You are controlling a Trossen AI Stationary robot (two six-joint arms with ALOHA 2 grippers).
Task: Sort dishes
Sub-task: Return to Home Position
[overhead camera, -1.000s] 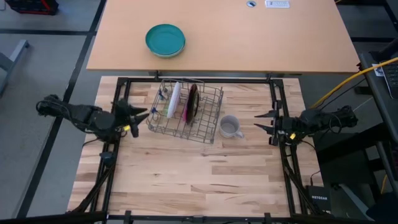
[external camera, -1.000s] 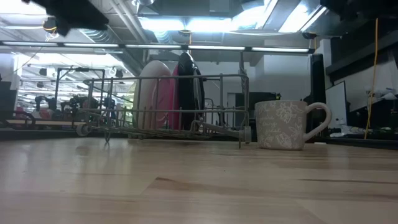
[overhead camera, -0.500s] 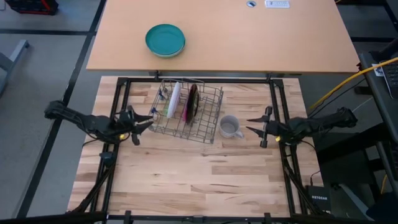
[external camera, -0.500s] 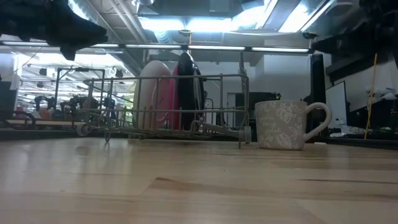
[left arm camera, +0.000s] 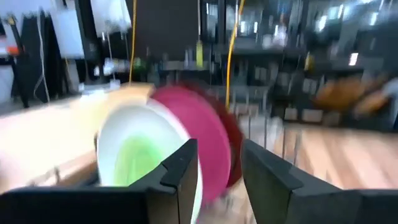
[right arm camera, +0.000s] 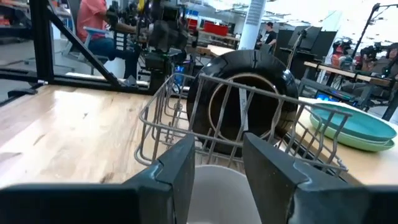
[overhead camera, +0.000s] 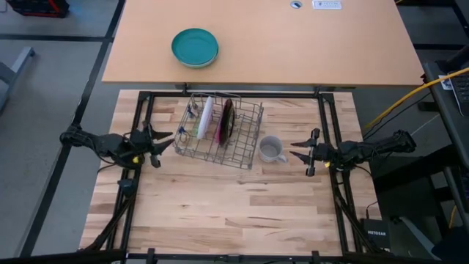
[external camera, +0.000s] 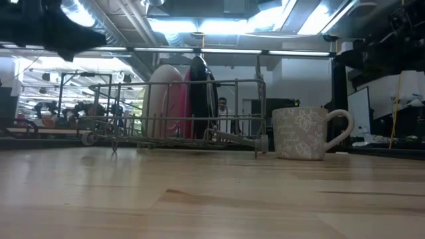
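A wire dish rack [overhead camera: 220,132] stands on the wooden table. In it, on edge, are the white plate [overhead camera: 203,117] and the magenta plate [overhead camera: 223,121]. The left wrist view shows the lime-green saucer [left arm camera: 134,158] in front of the white plate [left arm camera: 155,134], with the magenta plate [left arm camera: 202,130] behind. The grey mug [overhead camera: 271,150] stands upright on the table right of the rack, and shows in the low view [external camera: 302,133]. My left gripper [overhead camera: 165,142] is open just left of the rack. My right gripper [overhead camera: 296,149] is open just right of the mug.
A teal bowl [overhead camera: 195,47] sits on the lighter table beyond the far edge. A black frame [overhead camera: 326,110] runs along the table's left, right and far sides. Bare wood [overhead camera: 234,205] lies near the front edge. People show in the room beyond [right arm camera: 93,25].
My right gripper has gone toward the table's left edge, closer to the mug, and its arm has stretched out. My left gripper has gone down a little and turned. The dishes and the rack have stayed where they were.
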